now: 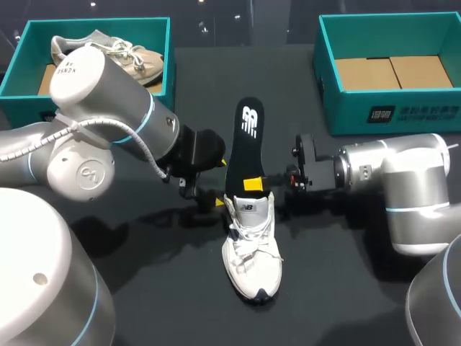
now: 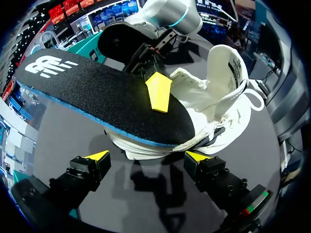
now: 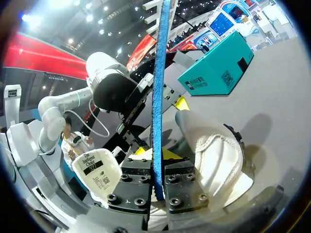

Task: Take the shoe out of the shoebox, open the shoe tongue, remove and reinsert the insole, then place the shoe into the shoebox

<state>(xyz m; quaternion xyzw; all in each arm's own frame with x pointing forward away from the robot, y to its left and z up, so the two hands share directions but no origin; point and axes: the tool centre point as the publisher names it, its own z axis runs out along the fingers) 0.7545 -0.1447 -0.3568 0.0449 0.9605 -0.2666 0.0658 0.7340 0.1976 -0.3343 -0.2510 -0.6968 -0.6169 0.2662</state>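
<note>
Above shoe [image 1: 251,249], end effector [image 1: 253,184] grips insole [image 1: 246,137]

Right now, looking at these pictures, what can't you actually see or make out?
- Head view: the left arm covers part of the left shoebox.
- Head and left wrist views: the insole and tongue hide the inside of the shoe, so how deep the insole sits is unknown.
- Right wrist view: the insole is edge-on in the right end effector, its faces hidden.

The insole [image 1: 245,148] projects rearward from the shoe [image 1: 251,249]. The left shoebox [image 1: 72,27] stands rear left of it, the right shoebox [image 1: 349,112] rear right.
</note>
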